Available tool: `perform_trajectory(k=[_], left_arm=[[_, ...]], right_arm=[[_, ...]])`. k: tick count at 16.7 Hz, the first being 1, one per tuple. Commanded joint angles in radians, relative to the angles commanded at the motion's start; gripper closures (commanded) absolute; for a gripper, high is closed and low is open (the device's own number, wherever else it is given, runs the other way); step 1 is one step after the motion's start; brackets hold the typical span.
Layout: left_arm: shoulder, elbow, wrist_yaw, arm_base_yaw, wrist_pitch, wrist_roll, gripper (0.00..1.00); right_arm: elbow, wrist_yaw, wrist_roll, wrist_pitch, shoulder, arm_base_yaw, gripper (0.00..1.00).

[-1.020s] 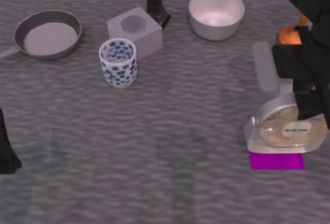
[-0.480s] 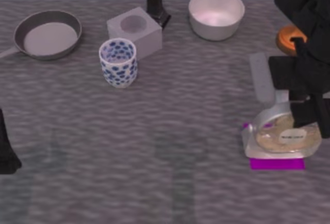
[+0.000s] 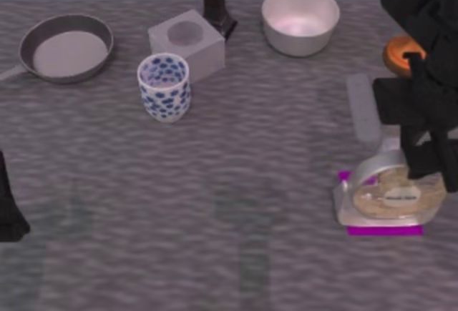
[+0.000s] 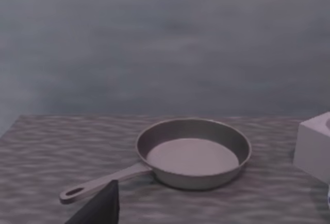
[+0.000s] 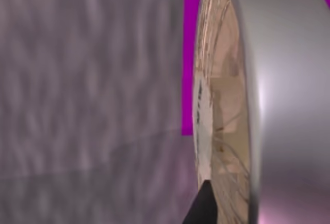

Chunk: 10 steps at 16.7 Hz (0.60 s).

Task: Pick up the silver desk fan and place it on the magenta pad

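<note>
The right arm is reaching down at the table's right side, its gripper (image 3: pixel 427 164) sitting on the far rim of the silver desk fan (image 3: pixel 386 198); can't tell how wide the fingers are or whether they're actually pinching it. The fan is sitting over the magenta pad (image 3: pixel 384 230), covering most of it. The left gripper (image 3: pixel 8 214) is idling at the left edge.

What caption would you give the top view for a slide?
Right gripper holds the silver desk fan over the magenta pad; left arm parked at the table's left edge.
</note>
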Motion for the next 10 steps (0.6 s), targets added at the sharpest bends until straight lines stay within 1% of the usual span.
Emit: perform_trajectory(k=[4,5,10], left_arm=[[0.0,0.0,0.0,0.0,0.0,0.0,0.0],[0.0,0.0,0.0,0.0,0.0,0.0,0.0],[0.0,0.0,0.0,0.0,0.0,0.0,0.0]], right_arm=[[0.0,0.0,0.0,0.0,0.0,0.0,0.02],[0.0,0.0,0.0,0.0,0.0,0.0,0.0],[0.0,0.0,0.0,0.0,0.0,0.0,0.0]])
